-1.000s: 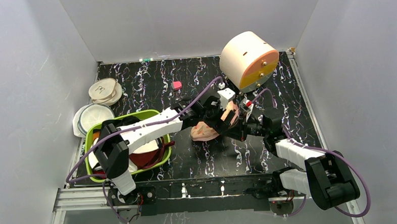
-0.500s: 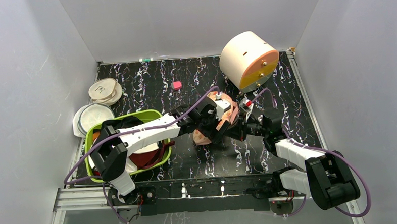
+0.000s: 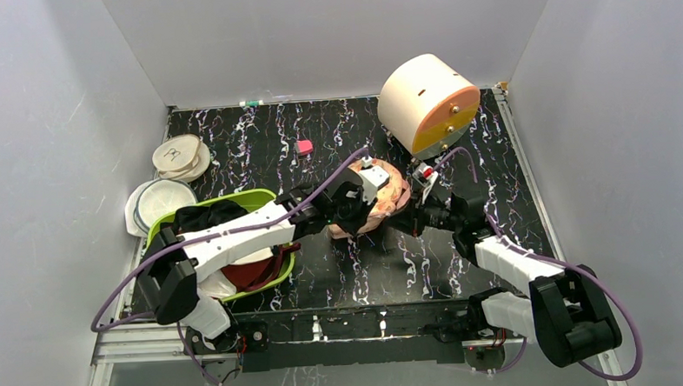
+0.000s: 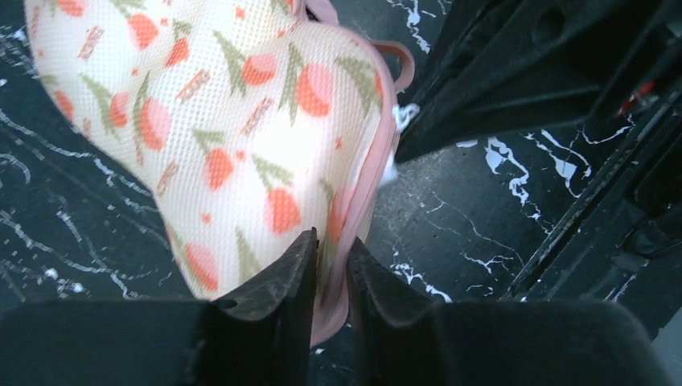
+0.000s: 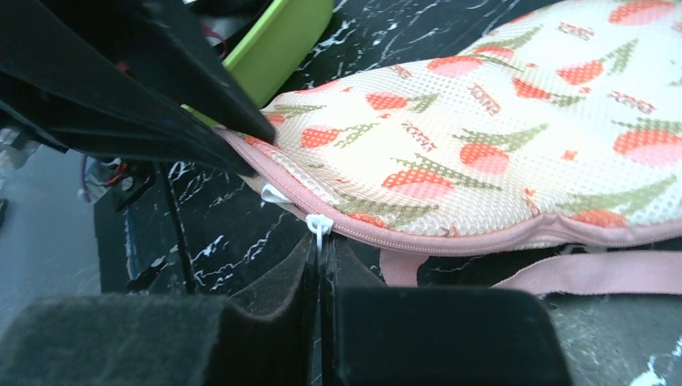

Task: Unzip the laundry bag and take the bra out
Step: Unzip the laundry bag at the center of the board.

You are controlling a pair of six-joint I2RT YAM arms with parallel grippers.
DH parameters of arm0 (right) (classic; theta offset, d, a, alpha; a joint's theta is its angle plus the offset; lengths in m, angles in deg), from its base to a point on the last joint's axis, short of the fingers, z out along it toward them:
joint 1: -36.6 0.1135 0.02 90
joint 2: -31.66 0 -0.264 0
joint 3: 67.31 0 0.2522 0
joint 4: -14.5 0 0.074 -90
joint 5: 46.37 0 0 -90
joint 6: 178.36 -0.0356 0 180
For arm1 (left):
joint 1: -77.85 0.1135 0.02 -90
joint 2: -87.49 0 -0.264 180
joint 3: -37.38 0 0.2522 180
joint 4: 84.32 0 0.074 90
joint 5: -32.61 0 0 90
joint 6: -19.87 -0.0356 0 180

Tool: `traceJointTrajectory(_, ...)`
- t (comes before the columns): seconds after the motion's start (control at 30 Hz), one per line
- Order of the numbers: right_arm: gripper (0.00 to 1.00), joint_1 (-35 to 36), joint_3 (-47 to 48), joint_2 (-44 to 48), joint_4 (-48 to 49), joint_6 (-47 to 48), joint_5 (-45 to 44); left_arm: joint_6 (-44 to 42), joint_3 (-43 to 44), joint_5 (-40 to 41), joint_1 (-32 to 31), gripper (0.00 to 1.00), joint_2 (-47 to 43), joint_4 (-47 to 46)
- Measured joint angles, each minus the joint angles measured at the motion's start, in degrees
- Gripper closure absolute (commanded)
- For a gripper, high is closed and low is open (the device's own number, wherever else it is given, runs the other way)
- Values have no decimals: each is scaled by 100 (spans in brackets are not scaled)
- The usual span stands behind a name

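Here the left pincer nips the pink edge of the peach-orange printed padded pouch; the right pincer clamps its white zipper pull.

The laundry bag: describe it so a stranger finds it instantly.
On the black marbled table, between the lime-green plastic basin and the cream drum, lies a peanut-shaped peach mesh pouch. Only it has red prints and a pink zipper edge.

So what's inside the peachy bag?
Nothing inside shows yet. The laundry bag looks zipped along its pink zipper, so only its printed outside is visible. Whatever it holds is covered.
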Motion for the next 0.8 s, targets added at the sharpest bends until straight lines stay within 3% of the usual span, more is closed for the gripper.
traceJointTrajectory(0.23, 100, -363, 15, -229, -17, -199, -295, -59, -481, 424, 0, 98, -568, -4)
traceJointTrajectory(0.3, 100, -490, 15, -461, 15, -267, -286, -52, -647, 516, 0, 84, -708, 13)
traceJointTrajectory(0.37, 100, -544, 20, -645, 26, -328, -254, -44, -737, 540, 0, 60, -791, 35)
traceJointTrajectory(0.53, 100, -553, 59, -804, 57, -435, 31, -2, -739, 332, 2, 28, -824, -17)
traceJointTrajectory(0.63, 100, -529, 70, -789, 79, -487, 149, 35, -647, 129, 2, 21, -715, -83)
traceJointTrajectory(0.8, 100, -455, 70, -629, 111, -579, 291, -20, -133, 24, -4, 22, -125, -177)
